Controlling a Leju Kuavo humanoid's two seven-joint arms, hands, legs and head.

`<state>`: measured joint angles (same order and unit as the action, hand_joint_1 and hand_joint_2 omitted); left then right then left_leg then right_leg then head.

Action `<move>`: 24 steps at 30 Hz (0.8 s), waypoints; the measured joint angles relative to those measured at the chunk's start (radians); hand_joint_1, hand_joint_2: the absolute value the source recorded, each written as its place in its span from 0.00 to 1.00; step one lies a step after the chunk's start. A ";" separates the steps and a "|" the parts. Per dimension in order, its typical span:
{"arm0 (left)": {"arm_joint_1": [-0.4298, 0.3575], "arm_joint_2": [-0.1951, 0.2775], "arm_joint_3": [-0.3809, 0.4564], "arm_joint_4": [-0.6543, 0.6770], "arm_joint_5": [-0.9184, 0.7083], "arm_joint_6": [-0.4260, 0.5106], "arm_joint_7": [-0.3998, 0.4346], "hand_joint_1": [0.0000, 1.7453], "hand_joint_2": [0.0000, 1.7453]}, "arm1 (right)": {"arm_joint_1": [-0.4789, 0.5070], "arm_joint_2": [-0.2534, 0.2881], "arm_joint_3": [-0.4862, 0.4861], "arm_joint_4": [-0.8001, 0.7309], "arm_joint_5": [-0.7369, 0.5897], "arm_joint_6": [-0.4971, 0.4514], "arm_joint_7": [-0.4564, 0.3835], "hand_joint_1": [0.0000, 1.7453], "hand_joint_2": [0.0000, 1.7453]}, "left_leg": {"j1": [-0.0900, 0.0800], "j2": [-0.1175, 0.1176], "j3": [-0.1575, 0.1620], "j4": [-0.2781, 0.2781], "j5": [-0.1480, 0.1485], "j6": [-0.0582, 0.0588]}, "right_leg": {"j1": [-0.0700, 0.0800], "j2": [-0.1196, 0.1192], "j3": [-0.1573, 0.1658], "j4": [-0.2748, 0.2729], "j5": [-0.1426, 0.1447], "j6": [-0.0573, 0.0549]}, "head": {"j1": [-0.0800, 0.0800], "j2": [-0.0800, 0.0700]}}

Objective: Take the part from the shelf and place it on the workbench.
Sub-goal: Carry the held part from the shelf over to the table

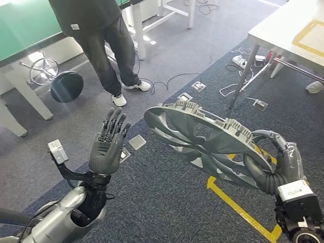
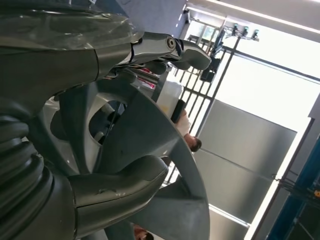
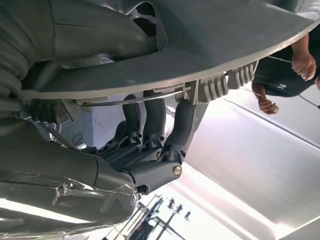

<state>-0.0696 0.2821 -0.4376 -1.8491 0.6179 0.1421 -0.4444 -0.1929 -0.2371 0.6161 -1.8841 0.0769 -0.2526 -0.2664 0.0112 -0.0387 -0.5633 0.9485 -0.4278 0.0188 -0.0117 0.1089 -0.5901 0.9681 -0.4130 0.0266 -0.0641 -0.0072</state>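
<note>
While a person [image 1: 103, 45] is standing by at upper left, the robot's left hand [image 1: 109, 144] is hovering empty with fingers spread, and its right hand [image 1: 277, 169] is gripping the grey fan-shaped part [image 1: 206, 139] above carpet; placing it on the workbench [image 1: 290, 28] is seemingly still pending.

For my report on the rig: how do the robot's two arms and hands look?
The left hand is dark grey with ribbed fingers on a silver arm with black cables. The right hand is grey too, partly under clear plastic film, with a white-labelled black wrist block.
</note>
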 joint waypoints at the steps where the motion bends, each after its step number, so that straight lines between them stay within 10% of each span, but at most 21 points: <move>1: -0.001 0.000 0.000 -0.003 -0.002 0.000 0.001 0.00 1.00 | -0.001 0.000 -0.001 0.000 0.000 0.000 0.000 1.00 1.00 | 0.003 0.012 0.003 -0.005 0.002 0.005 | 0.002 -0.024 -0.014 0.029 -0.019 0.005 | 0.005 0.000; 3: -0.002 0.000 0.000 -0.006 -0.005 -0.001 0.001 0.00 1.00 | -0.004 0.000 -0.001 0.000 -0.001 0.000 -0.001 1.00 1.00 | 0.003 0.034 0.006 -0.009 0.003 0.011 | 0.003 -0.081 -0.068 0.151 -0.086 0.014 | 0.016 0.000; 6: -0.003 0.000 0.000 -0.006 -0.007 -0.003 0.001 0.00 1.00 | -0.004 0.000 0.000 0.000 -0.001 0.000 -0.001 1.00 1.00 | 0.001 0.070 0.008 -0.008 0.000 0.013 | -0.006 -0.102 -0.134 0.306 -0.138 0.025 | 0.021 0.000; 12: -0.006 -0.001 0.000 -0.011 -0.008 -0.006 0.001 0.00 1.00 | -0.003 0.001 -0.002 -0.001 0.002 -0.001 -0.001 1.00 1.00 | -0.008 0.126 0.022 -0.003 -0.015 -0.008 | 0.002 -0.172 0.033 -0.009 -0.011 0.011 | 0.021 0.000; 16: -0.008 -0.002 0.000 -0.012 -0.009 -0.013 0.000 0.00 1.00 | 0.002 0.001 -0.004 -0.002 0.012 -0.006 0.001 1.00 1.00 | -0.006 0.120 0.013 0.027 -0.042 -0.025 | 0.001 -0.133 0.031 -0.019 -0.003 -0.017 | 0.016 0.000; 20: -0.008 -0.001 0.000 -0.013 -0.009 -0.016 0.000 0.00 1.00 | 0.004 0.001 -0.006 -0.002 0.014 -0.008 0.003 1.00 1.00 | -0.002 0.045 -0.111 0.291 -0.166 -0.032 | -0.001 -0.090 0.027 -0.023 0.005 -0.030 | 0.006 0.000; 22: -0.007 -0.001 0.000 -0.013 -0.009 -0.016 0.000 0.00 1.00 | 0.006 0.001 -0.006 -0.002 0.014 -0.008 0.004 1.00 1.00 | -0.002 0.043 -0.130 0.314 -0.150 -0.030 | 0.000 -0.064 0.027 -0.022 0.005 -0.031 | 0.004 0.000; 24: -0.008 -0.001 0.000 -0.013 -0.009 -0.016 0.000 0.00 1.00 | 0.007 0.001 -0.007 -0.002 0.014 -0.008 0.004 1.00 1.00 | 0.000 0.025 -0.073 0.184 -0.070 -0.025 | -0.001 -0.037 0.027 -0.019 0.005 -0.030 | 0.002 0.000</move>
<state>-0.0777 0.2808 -0.4376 -1.8619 0.6088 0.1262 -0.4448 -0.1856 -0.2365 0.6095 -1.8860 0.0904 -0.2605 -0.2626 0.0114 -0.0133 -0.6367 1.1323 -0.4982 -0.0061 -0.0123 0.0715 -0.5626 0.9486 -0.4077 -0.0033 -0.0617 -0.0072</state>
